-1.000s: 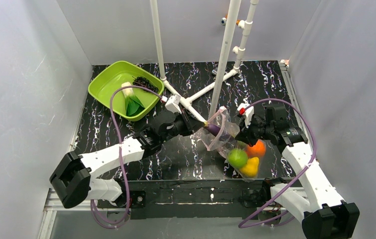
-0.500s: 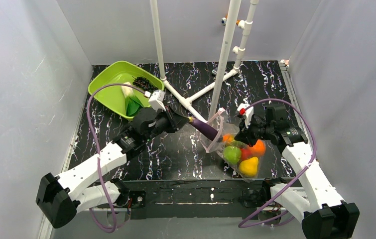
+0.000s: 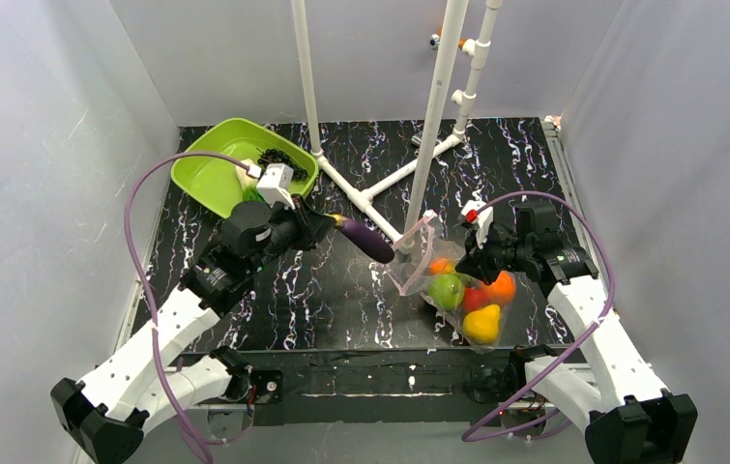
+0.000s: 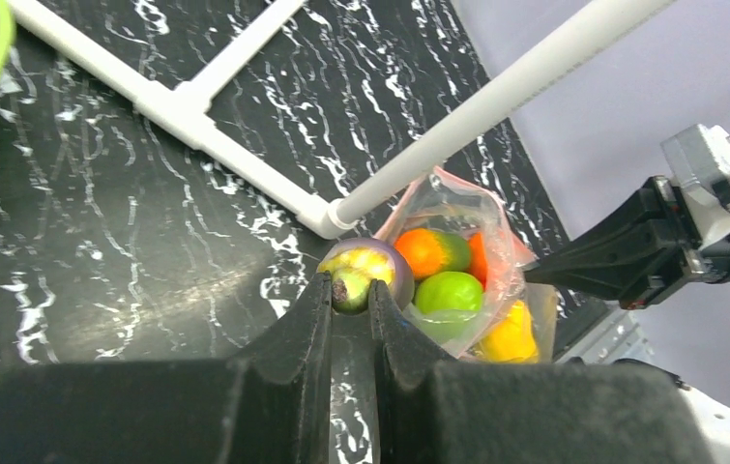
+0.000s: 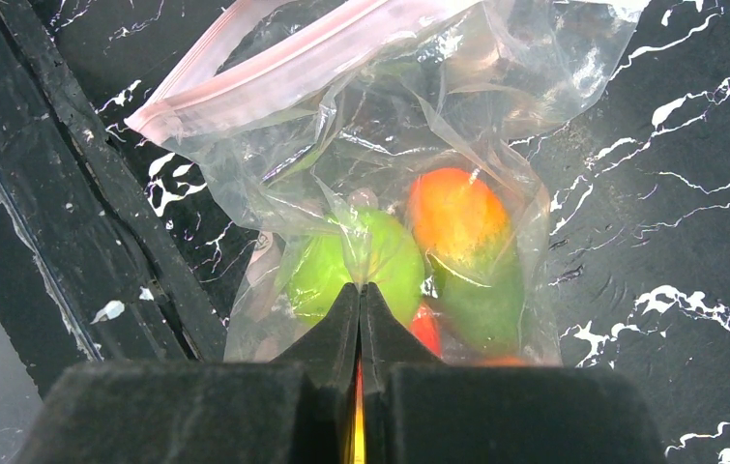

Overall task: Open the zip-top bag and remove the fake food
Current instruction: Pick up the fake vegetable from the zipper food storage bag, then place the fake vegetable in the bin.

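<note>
Zip-top bag (image 3: 417, 274) is resting open-mouthed on the black surface (image 3: 341, 300), its plastic pinched by the right gripper (image 5: 359, 295). Inside are lying a green apple (image 3: 446, 289) and other fake food (image 3: 484, 324). The left gripper (image 3: 327, 220) is clamping the purple eggplant (image 3: 367, 242) in the air, just left of the bag.

The left arm (image 3: 169, 324) and right arm (image 3: 607, 343) have glossy white plastic shells between chunky black joint housings. A lilac sheathed cable (image 3: 130, 215) runs along each, and a small white box (image 3: 275, 180) sits on each wrist. The left end effector (image 4: 349, 287) and right end effector (image 5: 359, 292) are matte black, each with two wedge-shaped fingers.
</note>
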Available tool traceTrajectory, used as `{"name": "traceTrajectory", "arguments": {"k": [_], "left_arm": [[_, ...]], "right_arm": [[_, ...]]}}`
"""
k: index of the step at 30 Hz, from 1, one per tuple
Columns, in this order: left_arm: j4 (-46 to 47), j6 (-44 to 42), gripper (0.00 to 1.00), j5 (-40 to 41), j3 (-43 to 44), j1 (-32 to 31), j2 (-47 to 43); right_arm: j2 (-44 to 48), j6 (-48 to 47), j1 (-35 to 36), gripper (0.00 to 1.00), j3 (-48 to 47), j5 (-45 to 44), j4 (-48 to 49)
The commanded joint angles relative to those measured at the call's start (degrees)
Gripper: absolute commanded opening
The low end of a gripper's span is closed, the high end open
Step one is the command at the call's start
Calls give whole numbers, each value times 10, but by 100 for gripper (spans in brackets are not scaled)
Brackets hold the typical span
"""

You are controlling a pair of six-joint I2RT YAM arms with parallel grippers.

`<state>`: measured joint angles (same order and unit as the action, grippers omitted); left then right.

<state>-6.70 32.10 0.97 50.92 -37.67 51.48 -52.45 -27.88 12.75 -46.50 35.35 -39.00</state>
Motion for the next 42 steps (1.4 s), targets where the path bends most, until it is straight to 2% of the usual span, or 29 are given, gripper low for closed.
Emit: {"name": "traceTrajectory", "arguments": {"k": [1, 7, 12, 19, 28, 42], "left_arm": [[-57, -64, 0, 30, 38, 21, -26], [-93, -133, 0, 60, 67, 66, -29], [-90, -146, 0, 32, 73, 135, -11], [-55, -121, 0, -28, 79, 228, 36], [-11, -92, 0, -34, 114, 302, 117], [49, 13, 0, -48, 175, 417, 243]], "right_arm": [[9, -7, -3, 1, -7, 16, 15], [9, -6, -6, 1, -6, 18, 15], [11, -7, -9, 1, -4, 21, 15], [14, -7, -12, 1, -2, 25, 15], [20, -5, -15, 1, 1, 31, 17], [23, -5, -18, 1, 4, 42, 17]]}}
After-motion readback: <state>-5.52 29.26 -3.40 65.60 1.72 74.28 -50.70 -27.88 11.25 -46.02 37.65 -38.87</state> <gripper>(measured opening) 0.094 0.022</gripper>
